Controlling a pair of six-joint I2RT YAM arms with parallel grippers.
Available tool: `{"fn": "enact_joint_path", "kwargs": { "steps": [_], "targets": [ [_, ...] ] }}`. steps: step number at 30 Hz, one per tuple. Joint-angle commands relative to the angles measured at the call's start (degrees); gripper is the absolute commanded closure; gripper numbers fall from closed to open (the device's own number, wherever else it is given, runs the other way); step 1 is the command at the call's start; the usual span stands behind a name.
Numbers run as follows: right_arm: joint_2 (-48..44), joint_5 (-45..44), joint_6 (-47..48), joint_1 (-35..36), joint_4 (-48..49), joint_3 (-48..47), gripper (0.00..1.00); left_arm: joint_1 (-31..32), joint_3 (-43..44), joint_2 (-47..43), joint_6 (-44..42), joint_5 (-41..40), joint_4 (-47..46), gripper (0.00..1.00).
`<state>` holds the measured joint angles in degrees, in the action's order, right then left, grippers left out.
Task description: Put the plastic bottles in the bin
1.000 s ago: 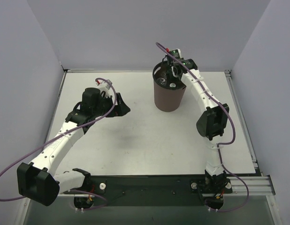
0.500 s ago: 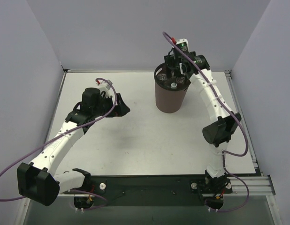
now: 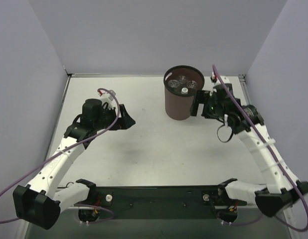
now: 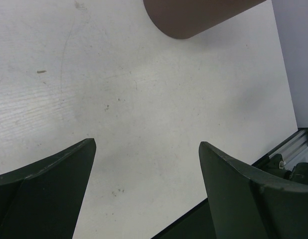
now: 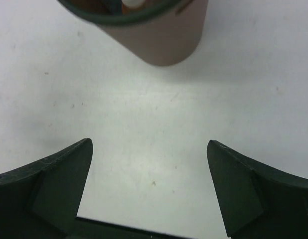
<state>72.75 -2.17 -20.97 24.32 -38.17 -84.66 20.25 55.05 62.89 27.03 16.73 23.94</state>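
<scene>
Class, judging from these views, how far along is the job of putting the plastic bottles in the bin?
Done: bottles sit inside the bin, at least three caps showing; none lies on the table. In hand: nothing, both arms' jaws are open and empty. Left: seemingly nothing, though a fourth bottle cannot be counted.

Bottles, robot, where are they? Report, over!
Left gripper open, empty. Right gripper open, empty, beside bin. Bottles inside bin. Bin mouth unblocked.
</scene>
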Motion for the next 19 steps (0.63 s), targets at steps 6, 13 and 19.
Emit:
{"fn": "enact_joint_path", "kwargs": {
  "steps": [6,13,19],
  "targets": [
    [-30.8,-1.0,-7.9,-1.5,5.7,31.2,0.04,-0.1,-9.5,-13.0,-0.3,3.2,3.0,0.04],
    [-42.1,-0.7,-10.2,-1.4,5.8,40.1,0.02,0.1,-16.4,-18.6,1.1,3.9,1.4,0.04],
    [-41.7,-0.5,-11.6,-1.5,5.4,40.3,0.02,0.1,-16.5,-19.0,1.6,4.1,1.6,0.04]
  ]
}}
